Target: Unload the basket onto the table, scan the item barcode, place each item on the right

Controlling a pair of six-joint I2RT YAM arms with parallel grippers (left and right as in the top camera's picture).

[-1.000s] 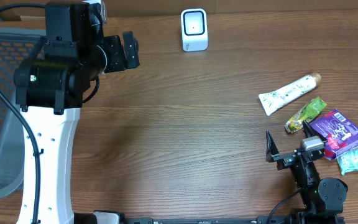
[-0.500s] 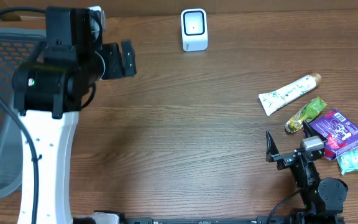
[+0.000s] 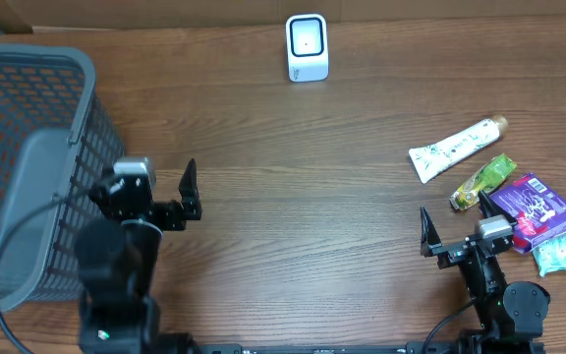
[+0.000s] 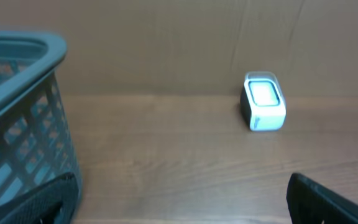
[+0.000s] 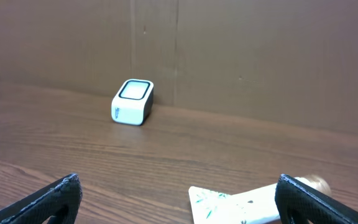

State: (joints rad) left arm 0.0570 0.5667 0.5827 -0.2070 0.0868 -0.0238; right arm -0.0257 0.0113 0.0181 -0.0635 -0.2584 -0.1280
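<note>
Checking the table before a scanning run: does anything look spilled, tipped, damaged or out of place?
Nothing stands out. The white box-shaped scanner and grey mesh basket stand upright; the white tube, yellow-green sachet, purple packet and mint-green packet lie loosely clustered at the right.

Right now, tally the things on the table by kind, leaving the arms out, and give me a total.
Scanner: 1
Basket: 1
Tube: 1
Packets: 3, namely green packet, purple packet, mint packet
Total: 6
</note>
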